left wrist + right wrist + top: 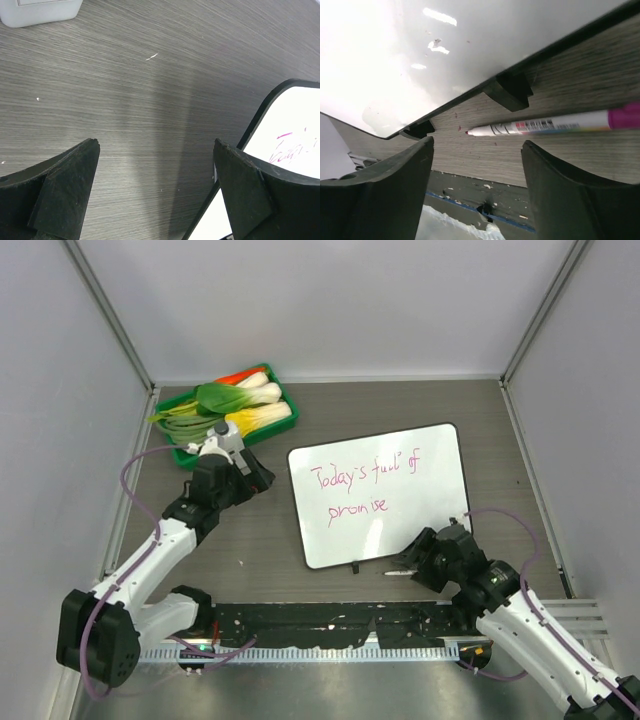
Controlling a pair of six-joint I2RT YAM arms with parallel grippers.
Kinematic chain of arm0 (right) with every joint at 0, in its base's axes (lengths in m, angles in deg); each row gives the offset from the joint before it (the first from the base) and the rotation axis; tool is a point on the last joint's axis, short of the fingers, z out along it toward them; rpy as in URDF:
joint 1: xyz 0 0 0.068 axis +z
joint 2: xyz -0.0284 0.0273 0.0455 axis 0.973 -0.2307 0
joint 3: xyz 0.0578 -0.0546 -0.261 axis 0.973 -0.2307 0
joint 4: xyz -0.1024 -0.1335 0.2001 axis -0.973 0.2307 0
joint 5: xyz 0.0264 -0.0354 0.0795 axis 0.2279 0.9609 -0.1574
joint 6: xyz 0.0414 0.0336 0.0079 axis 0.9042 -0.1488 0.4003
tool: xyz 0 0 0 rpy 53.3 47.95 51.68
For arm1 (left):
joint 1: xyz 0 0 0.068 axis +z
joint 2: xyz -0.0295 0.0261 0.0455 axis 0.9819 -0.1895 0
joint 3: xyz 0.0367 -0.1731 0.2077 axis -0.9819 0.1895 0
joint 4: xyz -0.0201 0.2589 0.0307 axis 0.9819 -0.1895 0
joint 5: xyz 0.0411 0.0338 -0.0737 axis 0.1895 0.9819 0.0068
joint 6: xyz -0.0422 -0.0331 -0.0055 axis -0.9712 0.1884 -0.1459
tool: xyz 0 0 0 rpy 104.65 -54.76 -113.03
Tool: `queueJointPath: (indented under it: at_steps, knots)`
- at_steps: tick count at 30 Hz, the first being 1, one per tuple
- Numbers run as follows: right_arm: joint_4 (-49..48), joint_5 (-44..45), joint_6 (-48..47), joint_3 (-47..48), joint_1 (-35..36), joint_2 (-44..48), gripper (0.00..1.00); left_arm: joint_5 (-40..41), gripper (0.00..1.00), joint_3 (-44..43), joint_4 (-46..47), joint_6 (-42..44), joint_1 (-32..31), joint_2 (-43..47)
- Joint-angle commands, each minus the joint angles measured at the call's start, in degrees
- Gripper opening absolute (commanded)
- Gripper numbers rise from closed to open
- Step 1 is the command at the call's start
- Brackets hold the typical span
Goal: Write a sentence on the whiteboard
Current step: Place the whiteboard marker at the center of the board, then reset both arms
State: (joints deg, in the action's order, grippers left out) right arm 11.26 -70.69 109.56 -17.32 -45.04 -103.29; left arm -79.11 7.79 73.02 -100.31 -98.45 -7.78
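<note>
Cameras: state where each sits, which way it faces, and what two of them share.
Top external: above and behind the bases, looking down on the table; both arms, whiteboard, sentence and marker show.
Left wrist: on the left arm, facing down at wood; the open left gripper frames it.
Right wrist: low over the table, facing the whiteboard's near edge; the open right gripper frames it.
Shared: all three see the whiteboard.

The spread left end effector (156, 145) hangs over table (150, 90) beside whiteboard (295, 115).
</note>
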Motion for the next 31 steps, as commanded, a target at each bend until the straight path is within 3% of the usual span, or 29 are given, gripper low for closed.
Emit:
queueJointPath:
  at_steps: [1,9,13,18,22,27,31]
  knots:
    - [-4.5,1.5,-1.0,2.8,-0.2,-1.4,0.78,-0.8,1.00,-2.0,3.8,1.6,0.2,0.2]
    - [-11.9,3.5,-9.9,8.8,-0.2,-9.3,0.79,-2.2,1.00,-1.4,6.0,3.8,0.1,0.9]
    - [-17.9,2.8,-15.5,12.0,-0.2,-15.2,0.79,-7.2,1.00,-2.8,5.0,5.9,0.2,0.9]
    - [-23.8,4.4,-21.5,18.0,-0.2,-20.3,0.93,-7.9,1.00,-3.5,4.1,7.3,0.2,1.5]
    - [-27.5,9.3,-25.8,21.0,-0.2,-24.0,0.99,-7.2,1.00,-3.2,4.0,8.0,0.2,2.4]
    - [-32.0,12.9,-31.8,23.0,-0.2,-26.3,0.99,-6.2,1.00,-2.6,4.4,8.9,0.2,4.3]
    - [-32.3,26.5,-37.9,26.7,-0.2,-28.3,0.99,-4.0,1.00,0.9,9.4,11.0,0.1,8.6]
